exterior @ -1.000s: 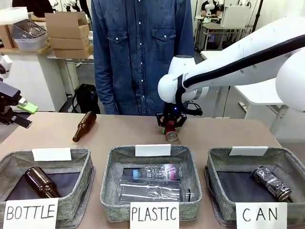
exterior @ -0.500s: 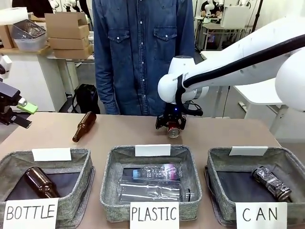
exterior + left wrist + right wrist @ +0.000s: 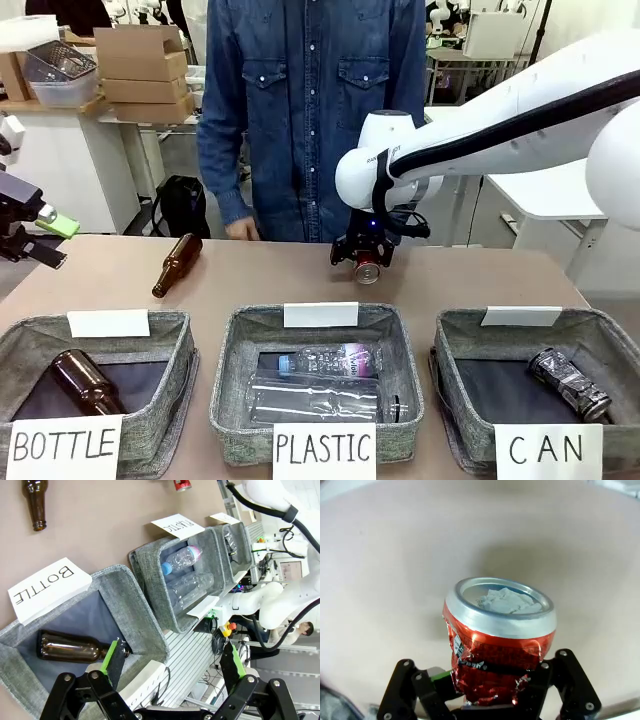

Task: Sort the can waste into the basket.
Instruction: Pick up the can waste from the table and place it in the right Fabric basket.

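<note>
My right gripper (image 3: 367, 262) is shut on a crushed shiny red can (image 3: 367, 268), held above the far middle of the table. The right wrist view shows that red can (image 3: 497, 645) clamped between the black fingers, its silver end facing the camera. The silver-grey can (image 3: 570, 385) with dark print lies inside the grey basket signed "CAN" (image 3: 520, 345) at the front right. My left gripper (image 3: 172, 662) is open and empty, hovering off the table's left side above the "BOTTLE" basket (image 3: 127, 592); the red can (image 3: 182, 485) shows small at that view's top.
The basket signed "PLASTIC" (image 3: 240, 345) holds clear plastic bottles (image 3: 325, 385). The "BOTTLE" basket (image 3: 175, 345) holds a brown glass bottle (image 3: 88, 383). Another brown bottle (image 3: 177, 265) lies on the table at far left. A person in a denim shirt (image 3: 310, 110) stands at the far edge.
My right gripper has lifted the red can off the table and carried it slightly up and right. The person shifted, a hand now near the far edge. The left arm stayed put.
</note>
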`<state>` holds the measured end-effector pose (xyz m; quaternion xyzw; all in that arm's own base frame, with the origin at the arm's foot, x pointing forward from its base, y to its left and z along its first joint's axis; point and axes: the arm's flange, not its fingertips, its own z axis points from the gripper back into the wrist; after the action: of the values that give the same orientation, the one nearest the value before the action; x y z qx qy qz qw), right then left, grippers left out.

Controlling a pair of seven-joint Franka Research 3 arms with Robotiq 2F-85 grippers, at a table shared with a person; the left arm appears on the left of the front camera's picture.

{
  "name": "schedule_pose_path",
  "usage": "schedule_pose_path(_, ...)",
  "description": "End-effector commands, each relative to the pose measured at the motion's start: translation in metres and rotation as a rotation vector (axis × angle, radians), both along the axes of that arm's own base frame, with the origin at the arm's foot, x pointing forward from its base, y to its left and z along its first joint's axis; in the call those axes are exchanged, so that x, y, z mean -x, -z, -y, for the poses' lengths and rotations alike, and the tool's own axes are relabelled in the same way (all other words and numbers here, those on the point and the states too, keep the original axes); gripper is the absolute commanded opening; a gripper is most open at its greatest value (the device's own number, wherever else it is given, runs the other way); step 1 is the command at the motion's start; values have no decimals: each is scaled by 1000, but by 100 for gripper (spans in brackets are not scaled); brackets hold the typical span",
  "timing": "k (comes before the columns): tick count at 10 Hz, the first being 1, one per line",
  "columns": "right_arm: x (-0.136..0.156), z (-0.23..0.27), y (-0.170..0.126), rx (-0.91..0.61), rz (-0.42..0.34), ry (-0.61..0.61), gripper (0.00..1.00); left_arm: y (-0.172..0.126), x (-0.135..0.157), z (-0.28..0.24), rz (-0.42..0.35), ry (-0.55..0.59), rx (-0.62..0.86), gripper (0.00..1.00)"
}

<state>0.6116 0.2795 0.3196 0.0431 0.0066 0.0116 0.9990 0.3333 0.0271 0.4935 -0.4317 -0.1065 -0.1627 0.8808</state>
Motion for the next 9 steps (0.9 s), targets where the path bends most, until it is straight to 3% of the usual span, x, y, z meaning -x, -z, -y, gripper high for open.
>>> schedule_pose_path(1, 33, 35, -52, -48, -162, -176, 0, -1, 2, -3, 5, 13, -4, 100)
schedule_pose_path(2, 77, 71, -101, 7, -221, -232, 0, -1, 2, -3, 5, 13, -4, 100)
schedule_pose_path(3, 109, 100, -131, 3, -242, -258, 0, -1, 2, -3, 5, 13, -4, 100)
schedule_pose_path(5, 175, 154, -172, -143, -293, -383, 0, -1, 2, -3, 5, 13, -4, 100)
schedule_pose_path(7, 235, 197, -176, -276, -321, -414, 0, -1, 2, -3, 5, 13, -4, 100)
schedule_pose_path(9, 258, 220, -162, -385, -258, -396, 0, -1, 2, -3, 5, 13, -4, 100)
